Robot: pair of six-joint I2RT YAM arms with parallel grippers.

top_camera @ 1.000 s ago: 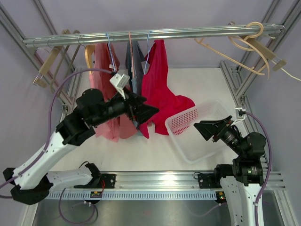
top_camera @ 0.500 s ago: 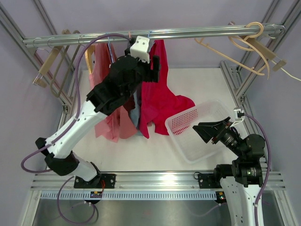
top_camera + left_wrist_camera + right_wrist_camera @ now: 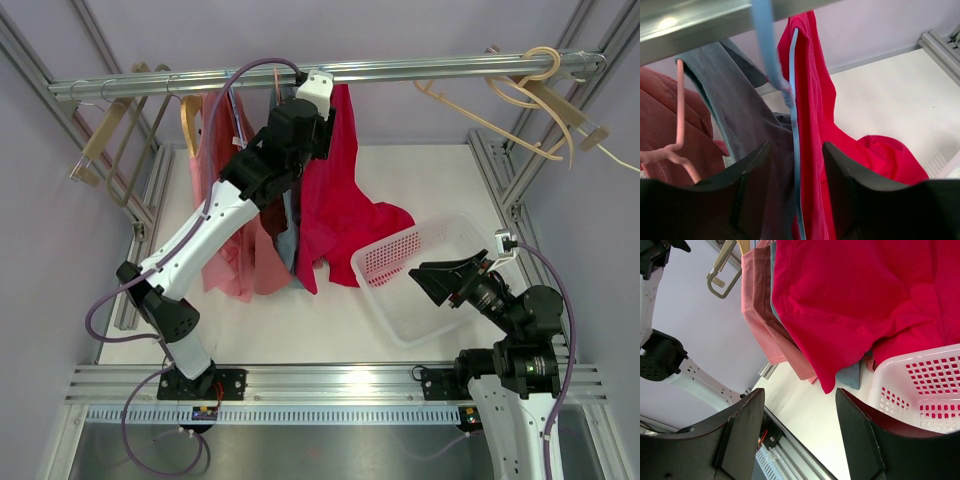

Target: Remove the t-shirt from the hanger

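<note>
Just under the rail [image 3: 400,68], holds the left gripper [image 3: 796,150] half open, one finger either side of the blue hanger [image 3: 793,125] wire bearing the red t-shirt [image 3: 815,100]. Well below the rail, beside the white basket [image 3: 395,255], points the right gripper [image 3: 799,395], agape, at the shirt's hem.

Top view: left arm [image 3: 280,150] covers the hooks and collars behind it, upper centre. Left wrist: blue hanger [image 3: 794,125] blurs near the rail [image 3: 700,20] and runs off the bottom edge with the red t-shirt [image 3: 816,90]. Right wrist: basket [image 3: 920,390] cut by the right edge, t-shirt by the top edge.
</note>
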